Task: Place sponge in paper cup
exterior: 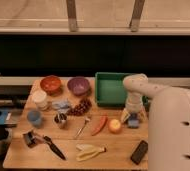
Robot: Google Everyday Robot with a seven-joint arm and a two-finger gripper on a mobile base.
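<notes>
Surface: a wooden table (115, 150), pale and fully lit, set against a dark wall band with a light rail and two upright frame posts above it. To the left of the table I see a lower ledge with something blue on it.

Gripper (133, 115): lowered at the right side of the table, just in front of the green tray (104, 79), hanging directly over the sponge (133, 122). It is open; whether it touches the sponge I cannot tell.

Sponge: on the table under the gripper, just right of the orange ball (115, 125).

Paper cup (39, 98): upright at the left side, in front of the orange bowl (51, 84), well apart from the sponge.

Other items noted:
- purple bowl (78, 85) beside the orange bowl, at the back
- cloth (62, 104) and grapes (81, 106) near the middle
- blue cup (35, 118) and metal cup (61, 120) in front of the paper cup
- red pepper (100, 125) left of the ball
- banana (89, 151) and brush (43, 142) along the front
- black slab (139, 151) at the front right corner

The robot's white body fills the right foreground.
</notes>
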